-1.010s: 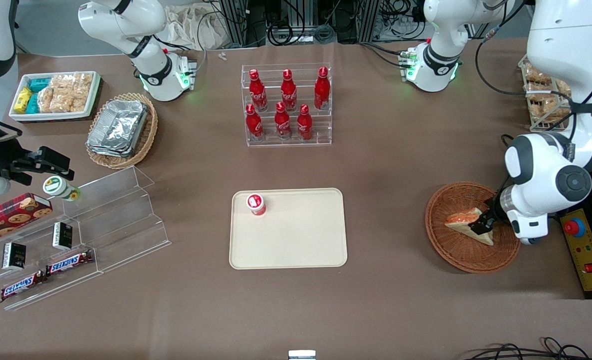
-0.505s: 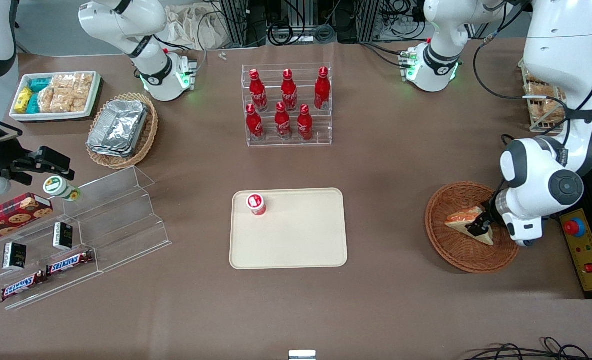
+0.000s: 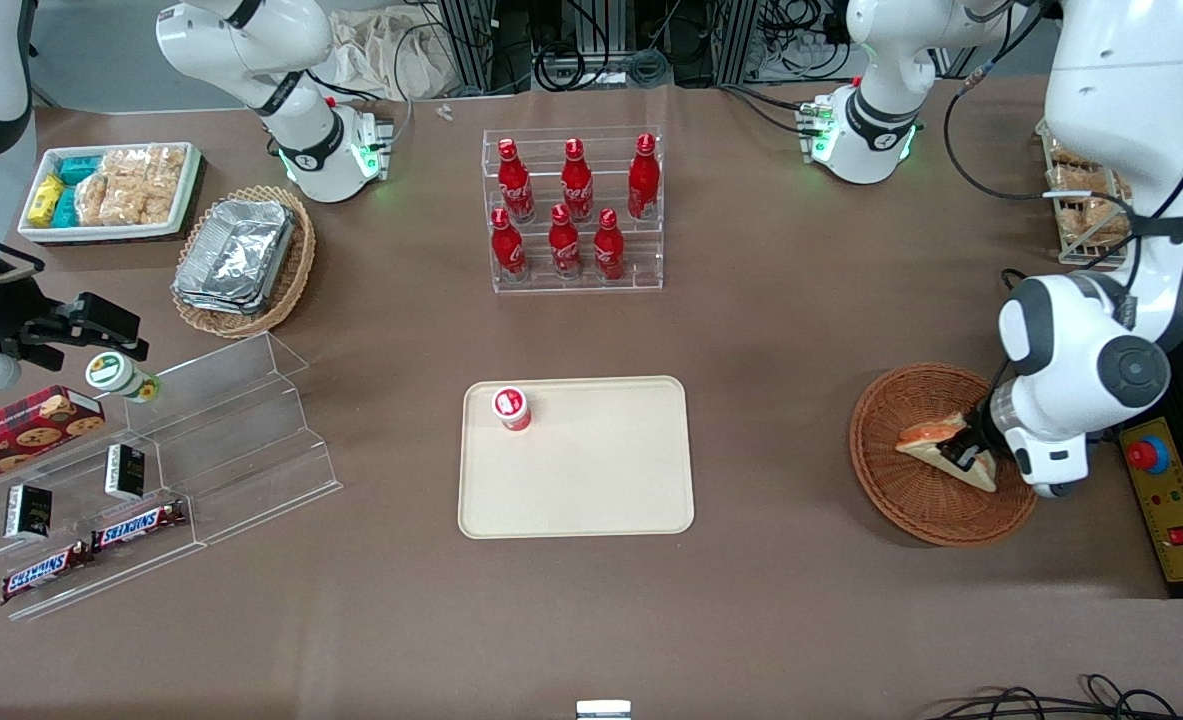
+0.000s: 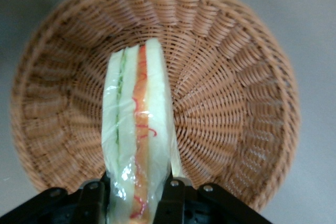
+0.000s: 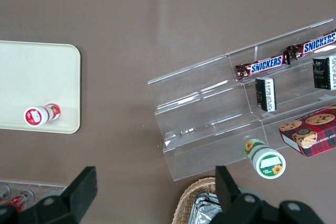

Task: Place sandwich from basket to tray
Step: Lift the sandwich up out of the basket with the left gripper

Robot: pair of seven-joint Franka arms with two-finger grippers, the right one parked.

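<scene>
Since the earlier frames your wrist is shifting slightly and the sandwich (image 3: 936, 448) is tipping up a touch in the basket (image 3: 901, 500); nothing else on the table is changing. You're sitting with the gripper (image 3: 963, 458) down inside the basket, at the working arm's end of the table. The wrist view is showing both fingers (image 4: 170, 198) pressing on the wrapped sandwich (image 4: 137, 145), one on each bread face, so the jaws are clamping the wedge. It's standing on edge with the red-orange and green filling facing the camera. The basket (image 4: 247, 103) weave is showing all round under it; whether it's clear of the bottom, you can't tell.

Progress: the grasp is looking done, the lift is barely starting. You're still owing the carry toward the tray (image 3: 601, 500), well apart near the table's middle, then the release. A small red-capped bottle (image 3: 512, 408) is standing in one tray corner, so you're better off aiming for the bare part.
</scene>
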